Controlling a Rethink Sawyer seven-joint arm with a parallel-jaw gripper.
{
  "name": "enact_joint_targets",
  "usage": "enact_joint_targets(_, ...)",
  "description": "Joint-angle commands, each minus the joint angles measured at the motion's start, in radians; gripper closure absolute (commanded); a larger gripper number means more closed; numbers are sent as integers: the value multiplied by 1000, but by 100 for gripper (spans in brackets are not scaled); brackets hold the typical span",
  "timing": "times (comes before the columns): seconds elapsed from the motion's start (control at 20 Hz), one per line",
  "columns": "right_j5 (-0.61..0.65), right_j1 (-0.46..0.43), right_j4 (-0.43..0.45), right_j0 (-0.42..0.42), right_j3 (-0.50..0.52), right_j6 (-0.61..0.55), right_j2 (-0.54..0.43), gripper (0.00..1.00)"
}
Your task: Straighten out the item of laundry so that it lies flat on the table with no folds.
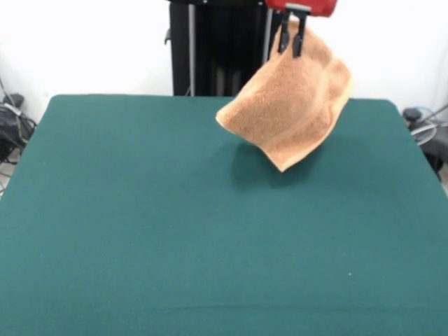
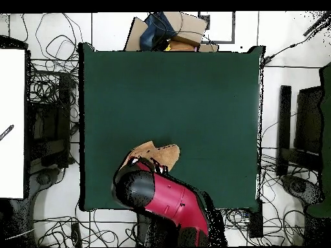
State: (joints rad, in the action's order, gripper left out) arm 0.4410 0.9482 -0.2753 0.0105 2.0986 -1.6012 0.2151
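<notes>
Large rectangular table w/ dark green felt-like top (image 1: 175, 238) sits in a white-walled, white-floored room; top is bare apart from a shadow under the cloth. Tangled black cables (image 2: 45, 87) lie on the floor along both sides, cardboard boxes (image 2: 171, 31) at one end, a white panel (image 2: 11, 123) beside it. No readable brand or writing. Red-and-black arm (image 2: 165, 200) reaches in; its black gripper (image 1: 291, 40), fingers pinched on a top corner, holds the small orange-tan terry towel (image 1: 290, 105) hanging clear above the table's far right part, lowest corner off the surface.
</notes>
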Motion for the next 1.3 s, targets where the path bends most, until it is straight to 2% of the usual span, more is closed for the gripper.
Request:
enact_joint_targets(0.05,121,24,-58,25,-14,-320,28,100)
enact_joint_targets(0.25,74,28,-83,-5,21,-280,0,100)
enact_joint_targets(0.45,154,3,-44,66,-59,-333,75,100)
enact_joint_targets(0.75,118,-14,-65,63,-62,-314,73,100)
enact_joint_targets(1.3,148,-5,-59,49,-78,-294,77,100)
